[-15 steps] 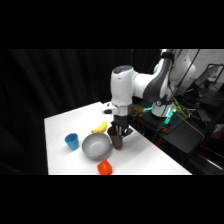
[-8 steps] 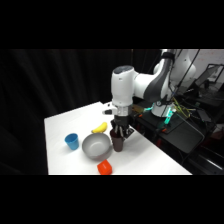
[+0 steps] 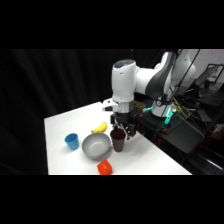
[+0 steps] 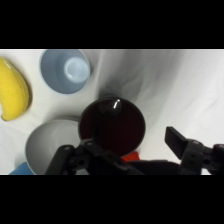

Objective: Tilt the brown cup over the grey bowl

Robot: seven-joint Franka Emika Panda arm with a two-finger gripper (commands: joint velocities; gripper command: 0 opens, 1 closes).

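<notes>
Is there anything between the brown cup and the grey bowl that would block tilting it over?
Nothing visible. The brown cup stands upright right beside the grey bowl, with no object between them. The banana, blue cup and orange-red cup sit off to the sides.

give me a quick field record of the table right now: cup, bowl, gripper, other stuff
brown cup: upright on the table, not tilted, mouth open to the wrist camera
grey bowl: beside the cup, nothing visible inside
gripper: directly over the cup; fingers open
banana: on the table behind the bowl
blue cup: on the bowl's far side from the brown cup
orange cup: at the table's near edge
pale grey-blue cup: next to the banana in the wrist view
</notes>
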